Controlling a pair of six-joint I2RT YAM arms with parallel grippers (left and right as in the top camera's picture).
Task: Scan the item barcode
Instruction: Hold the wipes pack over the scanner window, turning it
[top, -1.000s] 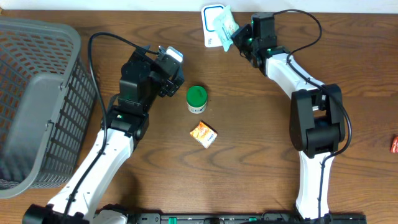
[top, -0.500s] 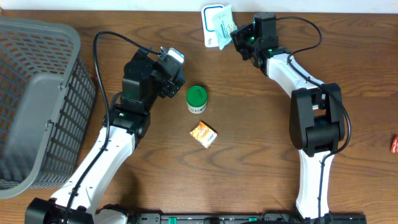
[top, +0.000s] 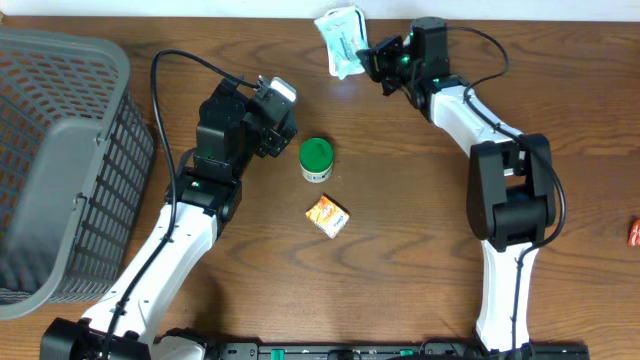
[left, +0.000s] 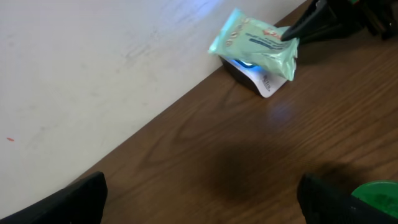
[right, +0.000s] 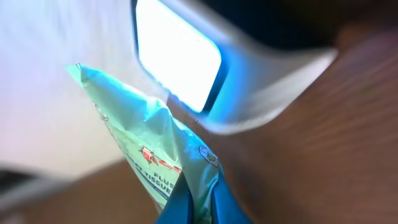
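My right gripper (top: 368, 58) is shut on one edge of a mint-green tissue pack (top: 340, 36) at the table's far edge. The pack hangs over the white barcode scanner (left: 259, 79) and hides most of it from above. In the right wrist view the pack (right: 152, 146) is pinched between my blue fingertips, and the scanner's lit window (right: 177, 53) glows just behind it. In the left wrist view the pack (left: 255, 42) rests above the scanner's blue light. My left gripper (top: 279, 112) is open and empty, a little way left of the pack.
A green-lidded jar (top: 317, 158) stands just right of the left gripper. An orange box (top: 328, 215) lies in front of it. A grey plastic basket (top: 60, 150) fills the left side. A small red item (top: 634, 232) sits at the right edge.
The right gripper has swung the tissue pack left and turned it over the scanner, which showed beside it before. The left arm has barely moved.
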